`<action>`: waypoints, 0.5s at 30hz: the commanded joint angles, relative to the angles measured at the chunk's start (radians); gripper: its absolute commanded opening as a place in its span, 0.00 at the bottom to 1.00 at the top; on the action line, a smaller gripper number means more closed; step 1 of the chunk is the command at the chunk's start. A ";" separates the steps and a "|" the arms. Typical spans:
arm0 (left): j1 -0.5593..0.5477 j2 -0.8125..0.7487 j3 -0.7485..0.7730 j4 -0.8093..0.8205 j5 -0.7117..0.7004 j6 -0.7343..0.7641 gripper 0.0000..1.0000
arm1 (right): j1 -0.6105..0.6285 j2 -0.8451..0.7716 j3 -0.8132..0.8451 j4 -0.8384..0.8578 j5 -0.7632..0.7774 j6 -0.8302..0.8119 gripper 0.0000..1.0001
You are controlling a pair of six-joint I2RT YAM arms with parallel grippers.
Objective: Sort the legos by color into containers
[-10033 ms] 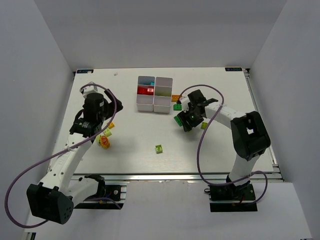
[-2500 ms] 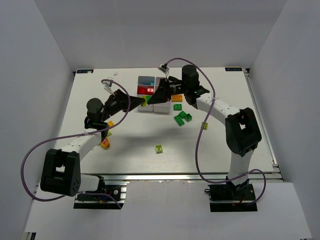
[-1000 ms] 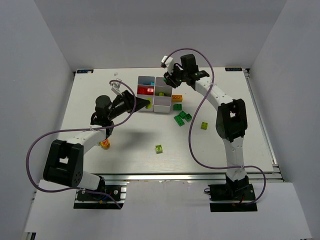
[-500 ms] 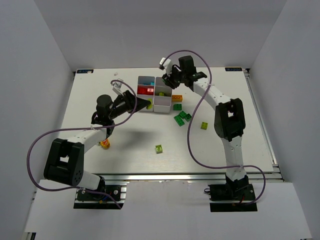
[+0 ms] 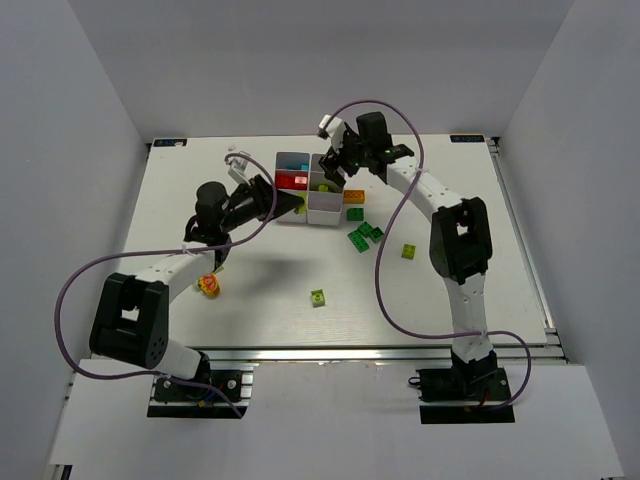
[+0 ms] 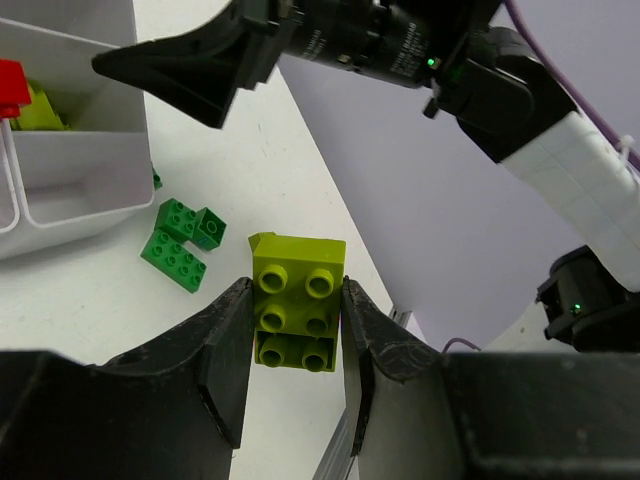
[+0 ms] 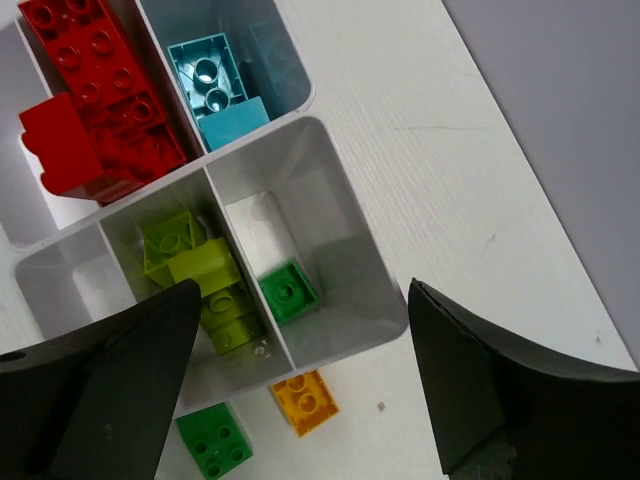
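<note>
Left gripper (image 6: pixel 295 312): clamped on lime brick (image 6: pixel 297 318) by its flat sides | brick judged light, rigid, slick | right gripper (image 7: pixel 302 300): jaws wide apart, dark green brick (image 7: pixel 288 290) below, between them.

White tray (image 7: pixel 352 250), six compartments, upright on the surface. One compartment holds red bricks (image 7: pixel 95 95), and the one beside it holds light blue bricks (image 7: pixel 215 85). Lime bricks (image 7: pixel 195 265) are heaped in a third. A single dark green brick (image 7: pixel 288 292) lies studs down in the compartment next to them. An orange brick (image 7: pixel 303 398) lies on the surface just outside the tray. My left end effector (image 6: pixel 295 300) grips a six-stud lime brick (image 6: pixel 298 320), held off the surface. Loose dark green bricks (image 6: pixel 180 245) lie near the tray. A small lime brick (image 5: pixel 318 297) lies well apart, nearer my bases.
</note>
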 commanded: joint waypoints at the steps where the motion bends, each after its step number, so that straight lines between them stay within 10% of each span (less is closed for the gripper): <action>1: -0.020 0.013 0.083 -0.073 -0.030 0.047 0.00 | -0.005 -0.140 -0.034 0.048 0.022 0.047 0.89; 8: -0.087 0.142 0.361 -0.467 -0.105 0.308 0.00 | -0.117 -0.357 -0.223 0.045 -0.186 0.156 0.88; 15: -0.164 0.365 0.758 -0.889 -0.237 0.610 0.00 | -0.214 -0.507 -0.404 -0.027 -0.510 0.182 0.42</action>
